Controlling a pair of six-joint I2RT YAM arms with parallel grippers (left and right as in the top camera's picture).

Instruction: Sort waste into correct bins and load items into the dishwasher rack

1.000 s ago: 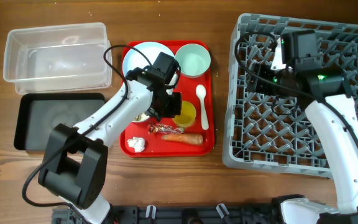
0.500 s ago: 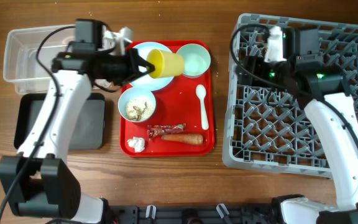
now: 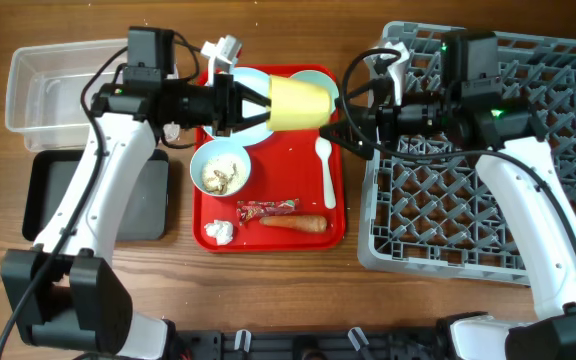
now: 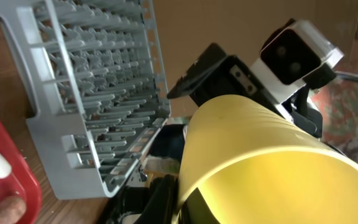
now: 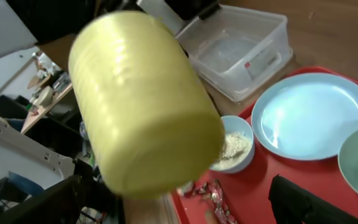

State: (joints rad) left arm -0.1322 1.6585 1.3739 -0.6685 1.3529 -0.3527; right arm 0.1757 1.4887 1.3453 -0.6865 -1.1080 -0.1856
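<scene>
L gripper [image 3: 251, 105] clamped on yellow cup [image 3: 300, 101], held sideways above red tray [image 3: 337, 218] far-right corner. R gripper [image 3: 352, 122] fingers spread wide at cup base; contact unclear. Vs 0.5 s ago: cup moved toward dishwasher rack [image 3: 418, 200]; R gripper swung off rack to cup.

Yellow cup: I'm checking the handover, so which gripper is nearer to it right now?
Left. The left gripper holds the yellow cup by its rim end. The right gripper is open just beyond the cup's base and apparently not touching it.
</scene>
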